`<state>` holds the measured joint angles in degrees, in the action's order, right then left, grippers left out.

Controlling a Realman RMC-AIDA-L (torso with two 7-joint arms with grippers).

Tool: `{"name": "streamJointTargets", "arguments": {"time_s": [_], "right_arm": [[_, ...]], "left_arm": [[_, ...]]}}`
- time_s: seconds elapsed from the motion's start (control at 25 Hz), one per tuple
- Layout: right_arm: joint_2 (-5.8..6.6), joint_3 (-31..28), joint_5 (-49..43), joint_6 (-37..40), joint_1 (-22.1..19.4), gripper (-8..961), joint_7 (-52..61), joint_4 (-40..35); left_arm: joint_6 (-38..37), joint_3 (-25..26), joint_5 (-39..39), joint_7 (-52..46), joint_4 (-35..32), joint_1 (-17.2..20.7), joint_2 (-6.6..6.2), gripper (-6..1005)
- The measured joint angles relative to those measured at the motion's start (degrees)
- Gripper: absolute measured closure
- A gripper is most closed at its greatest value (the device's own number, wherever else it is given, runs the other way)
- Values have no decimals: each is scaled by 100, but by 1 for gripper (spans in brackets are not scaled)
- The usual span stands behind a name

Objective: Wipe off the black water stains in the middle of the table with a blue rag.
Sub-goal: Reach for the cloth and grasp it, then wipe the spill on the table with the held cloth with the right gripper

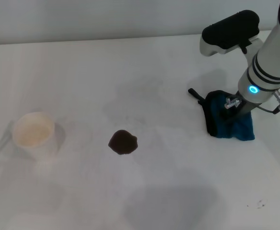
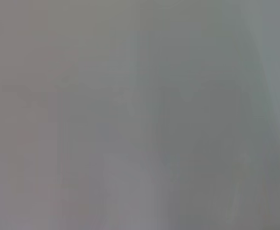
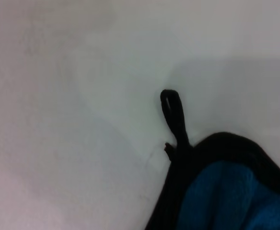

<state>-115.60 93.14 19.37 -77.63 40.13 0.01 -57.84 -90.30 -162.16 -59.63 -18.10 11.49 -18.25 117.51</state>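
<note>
Picking up the blue rag [image 1: 228, 120] at right of table [image 1: 144, 67]; right gripper [image 1: 236, 106] down on it, jaws' state untellable. Next: carrying it left onto the black water stains [image 1: 123, 142], mid-table.

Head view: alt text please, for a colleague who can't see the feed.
The right gripper is down on the bunched blue rag at the right of the white table. The black water stains sit untouched mid-table, a white paper cup farther left.
</note>
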Motion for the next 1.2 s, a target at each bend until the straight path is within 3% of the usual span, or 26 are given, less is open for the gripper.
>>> {"name": "streamJointTargets", "arguments": {"time_s": [0.28,0.56,0.76,1.2], "right_arm": [[-14,56,147,-29,95,910,-105,114],[-40,591,761,-61,262,909,-101,-149],[-60,1200,1199,44,540,909,144,-162],[-59,2853,2541,640,1630,910,896,-96]], "left_arm": [[12,0,-1,0,23,2,3,117],[13,0,-6,0,57,6,27,118],[13,0,-6,0,60,6,34,118],[29,0,-6,0,73,-16,22,117]]}}
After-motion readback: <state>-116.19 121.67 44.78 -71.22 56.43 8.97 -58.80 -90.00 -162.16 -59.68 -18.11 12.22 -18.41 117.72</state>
